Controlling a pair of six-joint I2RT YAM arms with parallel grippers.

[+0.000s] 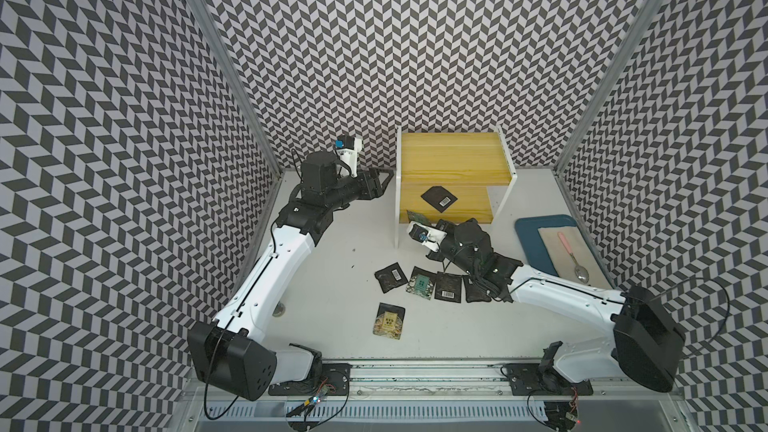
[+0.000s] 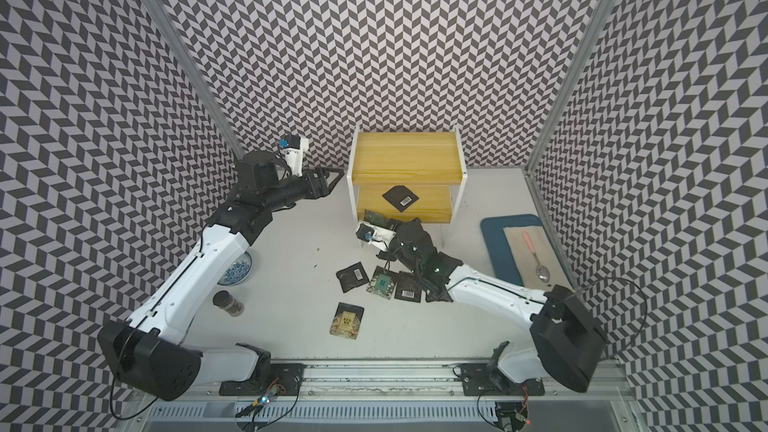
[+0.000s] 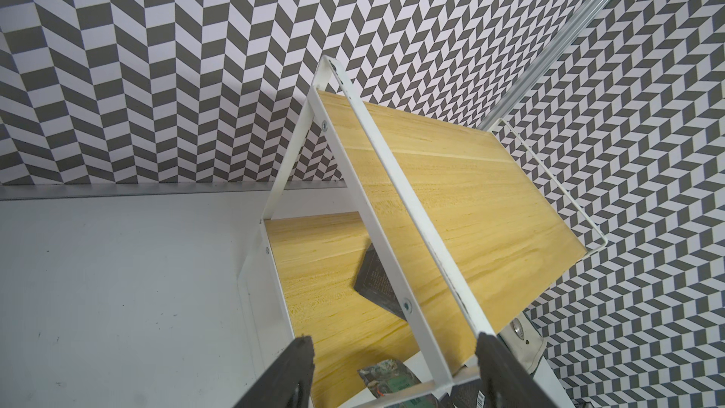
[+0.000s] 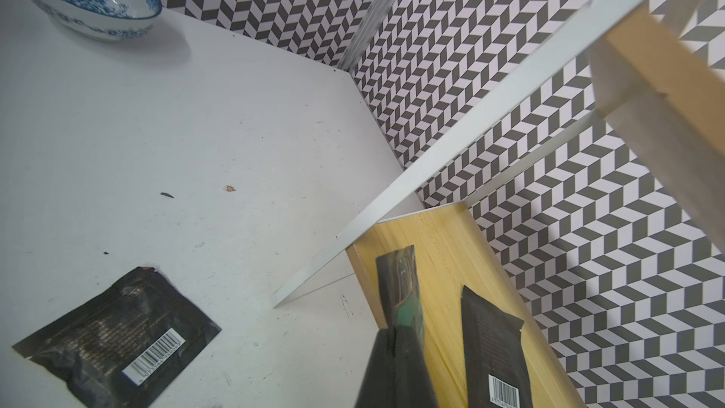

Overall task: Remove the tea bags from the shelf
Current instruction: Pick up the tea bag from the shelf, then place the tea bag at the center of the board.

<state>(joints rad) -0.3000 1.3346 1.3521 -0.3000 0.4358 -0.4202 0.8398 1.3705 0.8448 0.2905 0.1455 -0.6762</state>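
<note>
Nearest the camera head, the left arm (image 1: 266,268) and the right arm (image 1: 561,295) are reaching inward from the front edge of the white table (image 1: 332,338). Just beyond their bases, a gold-faced tea bag (image 1: 390,321) is lying flat. Four more tea bags (image 1: 449,288) are lying in a loose row behind it, one of them green-patterned.

The right gripper (image 4: 396,347) is pinching a green-faced tea bag (image 4: 400,288) by its edge, jaws closed on it. That sachet is standing upright at the front corner of the shelf (image 1: 453,155), over the lower board; whether it is touching the wood I cannot tell. One barcode-labelled tea bag (image 1: 439,199) is lying flat on that same lower board, just beside the held one.

The left gripper (image 3: 395,339) is hovering close beside the shelf's white side panel — jaws apart, gripping nothing.

On the shelf's far side from that gripper, a dark blue tray (image 1: 532,243) is carrying a beige cloth (image 1: 582,243) and a pink-handled spoon (image 1: 567,249).
</note>
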